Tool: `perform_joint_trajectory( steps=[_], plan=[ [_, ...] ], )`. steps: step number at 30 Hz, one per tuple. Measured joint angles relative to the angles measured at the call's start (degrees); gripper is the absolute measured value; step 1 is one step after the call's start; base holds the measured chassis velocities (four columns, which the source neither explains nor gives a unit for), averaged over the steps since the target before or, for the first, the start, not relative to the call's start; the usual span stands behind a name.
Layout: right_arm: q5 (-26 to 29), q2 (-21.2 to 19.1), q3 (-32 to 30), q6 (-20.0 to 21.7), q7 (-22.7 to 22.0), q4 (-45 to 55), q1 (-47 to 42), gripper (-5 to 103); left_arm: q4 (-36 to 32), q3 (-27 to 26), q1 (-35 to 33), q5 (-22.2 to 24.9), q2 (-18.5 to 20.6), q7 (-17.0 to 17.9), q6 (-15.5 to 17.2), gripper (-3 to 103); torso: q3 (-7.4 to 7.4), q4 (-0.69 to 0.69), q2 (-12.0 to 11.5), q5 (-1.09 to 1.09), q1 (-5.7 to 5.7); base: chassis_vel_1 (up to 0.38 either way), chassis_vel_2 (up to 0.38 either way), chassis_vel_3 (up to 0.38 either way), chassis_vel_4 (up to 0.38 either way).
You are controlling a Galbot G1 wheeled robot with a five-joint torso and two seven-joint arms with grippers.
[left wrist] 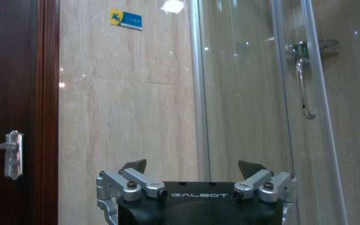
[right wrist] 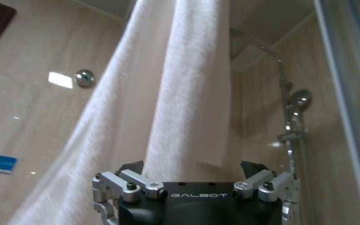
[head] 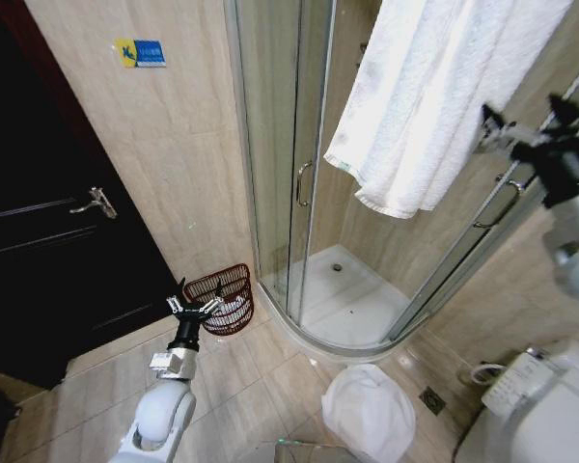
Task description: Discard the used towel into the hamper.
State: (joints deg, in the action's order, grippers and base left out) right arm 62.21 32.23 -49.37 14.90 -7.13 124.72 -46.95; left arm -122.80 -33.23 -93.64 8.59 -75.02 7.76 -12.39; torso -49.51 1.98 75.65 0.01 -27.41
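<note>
A large white towel (head: 434,96) hangs over the top of the glass shower enclosure at the upper right. My right gripper (head: 486,130) is raised beside the towel's right edge, open. In the right wrist view the towel (right wrist: 167,93) hangs just ahead of the spread fingers (right wrist: 133,167), with nothing held between them. The reddish-brown wire hamper (head: 224,289) stands on the floor against the wall, left of the shower. My left gripper (head: 195,299) is held low, just in front of the hamper, and is open and holding nothing; its wrist view faces the beige wall.
A dark door (head: 48,241) with a metal handle (head: 96,203) is on the left. The curved glass shower (head: 299,174) and its white tray (head: 352,299) fill the middle. A white bagged bin (head: 367,410) and a toilet (head: 540,405) stand on the tiled floor at lower right.
</note>
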Motion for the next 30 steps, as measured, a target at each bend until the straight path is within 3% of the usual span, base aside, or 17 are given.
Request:
perform_joint_trajectory(
  steps=[10,14,17,23,30],
  plan=[
    [7.7,-6.1,5.4,3.2,0.2,-0.5,12.1,100,-1.0,-0.5,-1.0,-0.4,0.0,-0.2,-0.5,99,0.04,0.00,-0.1,-0.02,0.03,0.000,0.000,0.000,0.000],
    [8.5,-6.8,13.1,4.2,-0.6,-2.0,21.0,100,-1.3,-0.4,-1.1,-0.7,0.2,-0.2,-0.6,99,0.05,0.00,-0.1,0.01,0.04,0.000,0.000,0.000,0.000],
    [8.2,-5.2,20.7,5.5,-2.6,-3.2,31.5,100,-1.6,-0.3,-1.1,-0.8,0.4,-0.3,-0.6,99,0.06,0.00,-0.1,-0.02,0.05,0.000,0.000,0.000,0.000],
    [7.1,-0.7,31.6,7.1,-5.9,-6.8,43.0,100,-2.0,-0.5,-1.5,-0.8,0.4,-0.3,-0.6,99,0.07,0.02,-0.1,-0.02,0.06,0.000,0.000,0.000,0.000],
    [3.3,3.0,36.4,8.6,-10.1,-9.2,47.9,100,-2.5,-0.6,-1.8,-0.8,0.1,-0.3,-0.8,99,0.08,0.00,-0.1,0.00,0.06,0.000,0.000,0.000,0.000]
  ],
)
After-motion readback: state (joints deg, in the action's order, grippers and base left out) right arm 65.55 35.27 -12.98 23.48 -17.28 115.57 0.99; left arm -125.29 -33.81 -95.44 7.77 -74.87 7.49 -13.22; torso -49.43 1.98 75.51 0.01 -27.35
